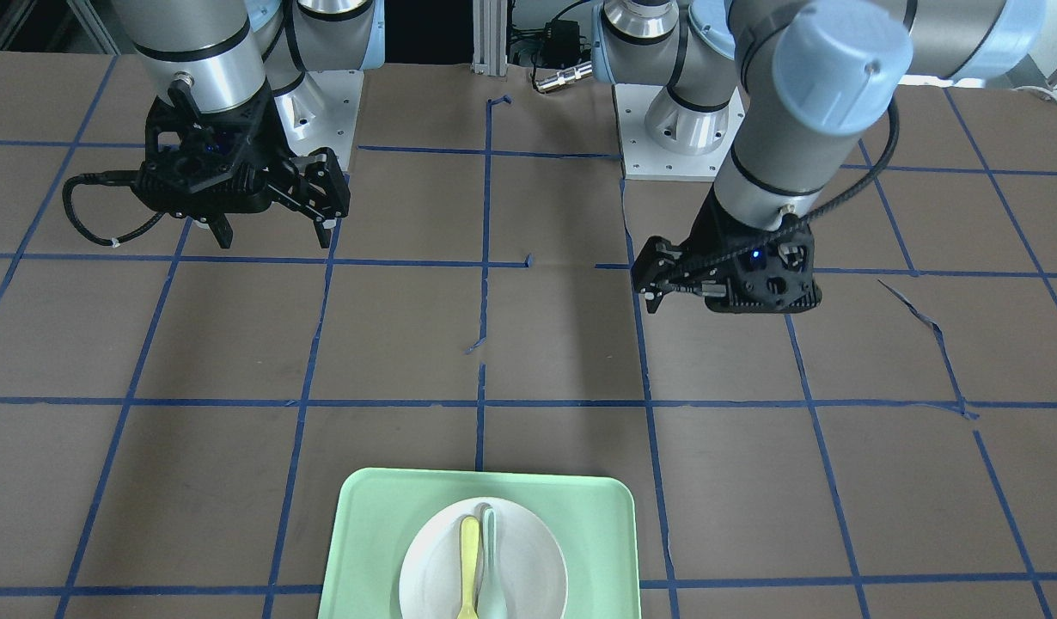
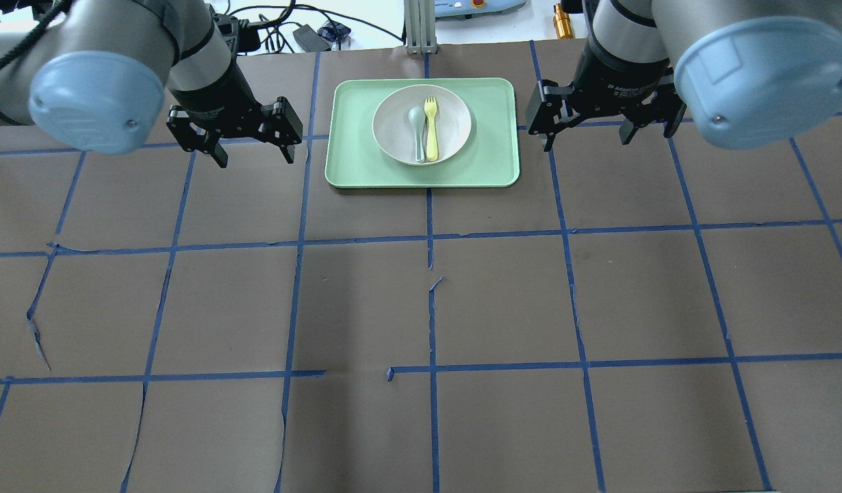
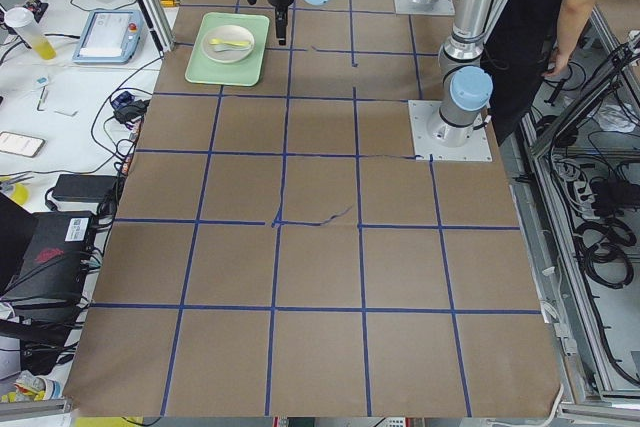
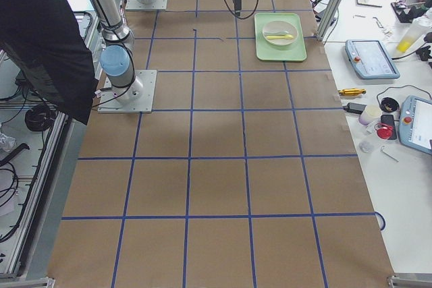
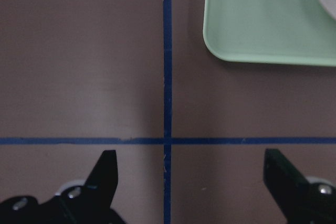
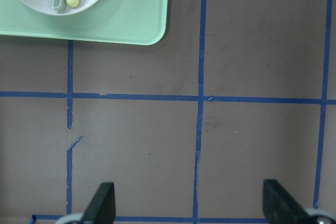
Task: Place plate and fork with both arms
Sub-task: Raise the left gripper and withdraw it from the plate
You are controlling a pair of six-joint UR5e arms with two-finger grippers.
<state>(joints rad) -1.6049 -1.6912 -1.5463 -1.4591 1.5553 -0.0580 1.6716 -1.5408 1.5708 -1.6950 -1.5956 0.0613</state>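
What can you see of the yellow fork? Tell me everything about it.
The fork is slim and pale yellow and looks like plastic, with short tines and a straight handle. It lies flat inside the plate, tines pointing away from the robot, close alongside the grey-green spoon; whether the two touch is unclear. The plate sits on the mint-green tray. The left hand and right hand are open, off to either side of the tray, touching nothing.

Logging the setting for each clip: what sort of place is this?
Probably a robotics lab: a table gridded with blue tape, with teach pendants and loose cables alongside.
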